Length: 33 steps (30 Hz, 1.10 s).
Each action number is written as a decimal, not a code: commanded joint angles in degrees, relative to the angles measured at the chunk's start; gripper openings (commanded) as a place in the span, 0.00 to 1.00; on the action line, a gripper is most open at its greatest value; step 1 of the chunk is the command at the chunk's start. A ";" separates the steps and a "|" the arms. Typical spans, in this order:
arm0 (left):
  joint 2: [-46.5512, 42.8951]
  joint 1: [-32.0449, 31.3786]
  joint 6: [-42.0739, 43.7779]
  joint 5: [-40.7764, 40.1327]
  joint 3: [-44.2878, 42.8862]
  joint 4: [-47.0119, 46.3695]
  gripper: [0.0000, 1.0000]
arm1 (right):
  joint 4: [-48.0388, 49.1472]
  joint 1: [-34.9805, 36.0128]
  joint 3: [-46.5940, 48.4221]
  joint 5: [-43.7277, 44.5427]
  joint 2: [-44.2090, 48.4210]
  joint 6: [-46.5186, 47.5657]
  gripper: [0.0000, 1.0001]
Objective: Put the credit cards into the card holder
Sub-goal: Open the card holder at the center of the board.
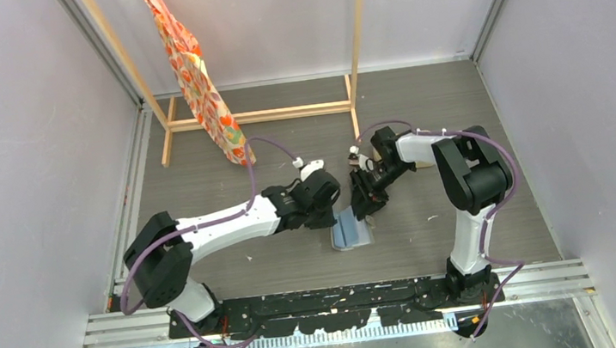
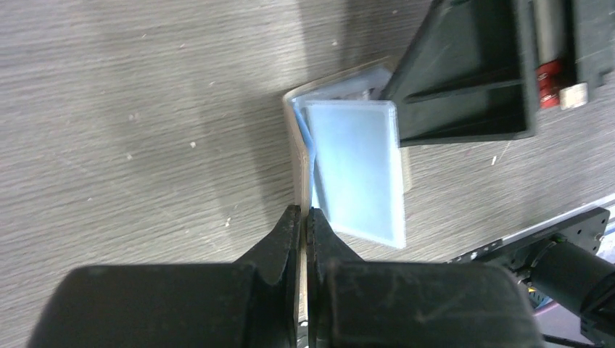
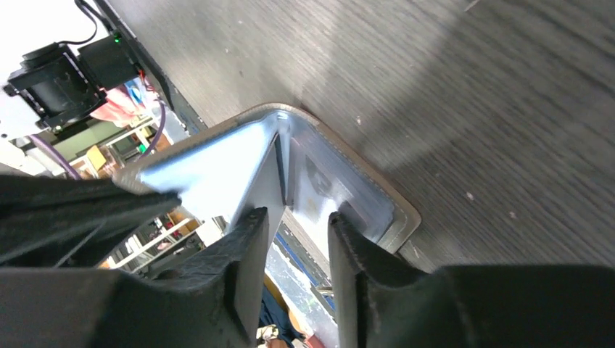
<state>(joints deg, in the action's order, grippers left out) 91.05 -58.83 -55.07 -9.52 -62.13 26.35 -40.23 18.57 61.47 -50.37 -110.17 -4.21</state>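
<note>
You have the card holder [image 1: 352, 231] lying open on the desk [image 1: 237, 272], midway between the 2 arms. No cards show in any view, so I judge that none can be counted as stowed, and the loading is probably all left to do. The left jaws are pressed fully together on the holder's near edge [image 2: 313, 190], seemingly steadying it. The right jaws stand partly apart over the raised inner leaf [image 3: 265, 181], gripping nothing I can see. The holder looks thin, with a grey stitched rim and a pale silvery-blue, glossy inside; 1 leaf tilts upward.
</note>
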 commanded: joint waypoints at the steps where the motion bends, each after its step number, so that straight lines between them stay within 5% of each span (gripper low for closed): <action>1: -6.23 0.25 -2.13 -1.37 6.55 -5.72 0.00 | -1.68 -0.45 1.63 0.61 1.89 3.09 0.45; 7: -11.78 0.21 -6.57 -1.92 17.91 -16.00 0.00 | -2.73 -0.49 1.46 -2.52 1.42 3.86 0.53; 15: -13.30 1.12 -6.53 -0.88 23.37 -21.06 0.02 | -2.31 -0.30 1.45 1.22 0.92 3.90 0.47; 21: -14.36 1.87 -2.92 0.85 23.34 -20.01 0.33 | -2.31 0.12 1.59 1.96 1.54 3.93 0.46; 26: -23.49 1.83 0.80 -2.26 21.54 -11.48 0.56 | -2.57 0.50 1.80 2.38 1.63 3.88 0.46; 29: -31.15 1.79 2.10 -2.04 21.84 -9.63 0.60 | -2.71 0.82 2.03 2.65 1.70 3.87 0.46; 33: -35.78 1.79 0.44 5.13 25.04 -21.45 0.62 | -2.92 1.00 2.24 3.05 1.76 5.01 0.46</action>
<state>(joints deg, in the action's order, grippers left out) 58.19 -57.23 -55.02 -9.43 -38.65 14.04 -42.87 19.07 62.39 -50.15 -110.17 -1.41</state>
